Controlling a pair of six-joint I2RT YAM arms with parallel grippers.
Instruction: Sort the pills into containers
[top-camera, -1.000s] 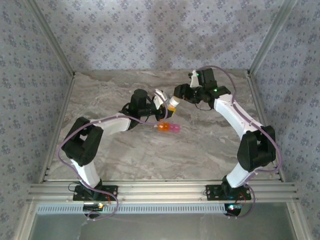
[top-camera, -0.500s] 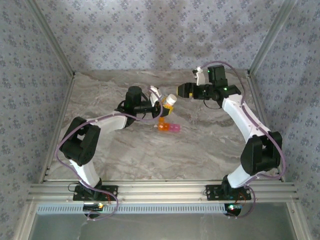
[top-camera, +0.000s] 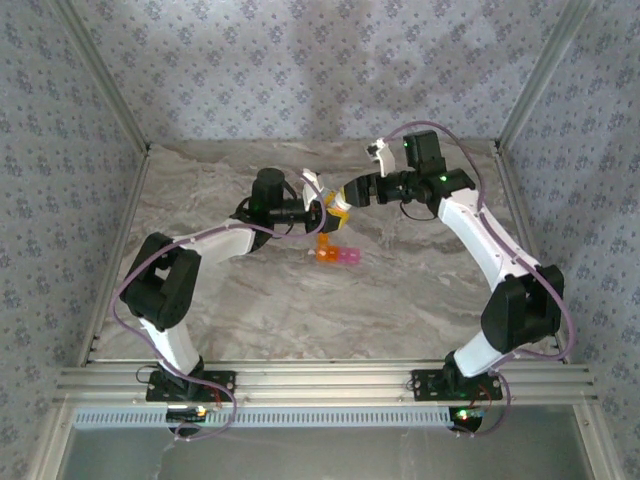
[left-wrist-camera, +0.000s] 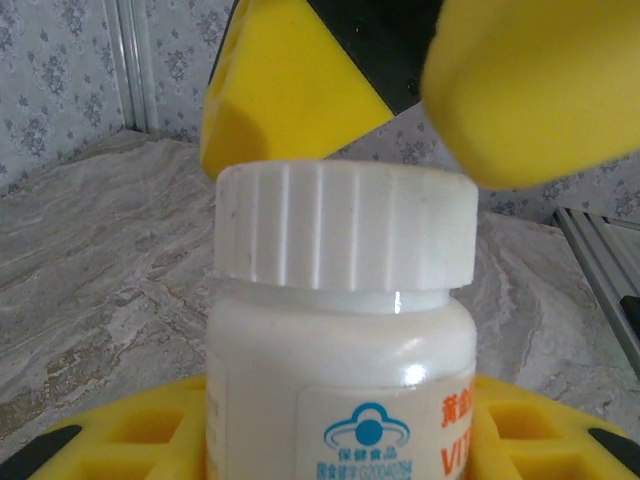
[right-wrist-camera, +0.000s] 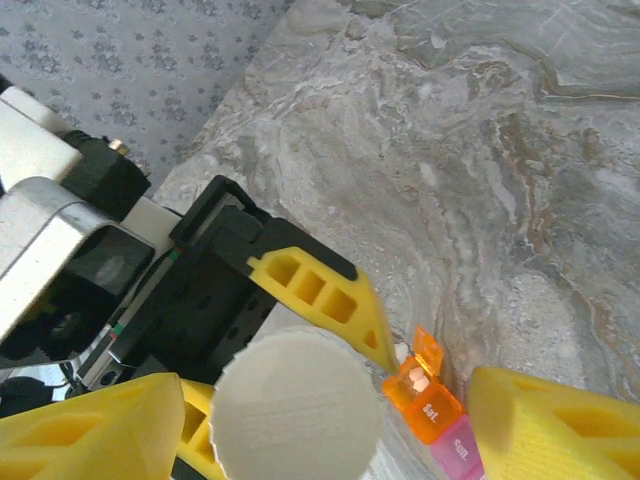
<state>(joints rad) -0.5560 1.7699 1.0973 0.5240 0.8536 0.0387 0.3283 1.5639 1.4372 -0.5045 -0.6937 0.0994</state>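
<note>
From the top view I am seeing the containers (top-camera: 337, 254) lying on the tabletop (top-camera: 400, 300), just nearer to me than both tools. Their long axis is running left to right, orange half left, pink half right. The right wrist view is adding that the orange lid (right-wrist-camera: 430, 350) is standing open. The left tool (top-camera: 324, 211) is clenching the white bottle (left-wrist-camera: 340, 340). The right tool (top-camera: 348, 193) is standing released, its fingers (right-wrist-camera: 545, 430) straddling the cap (right-wrist-camera: 297, 405).
</note>
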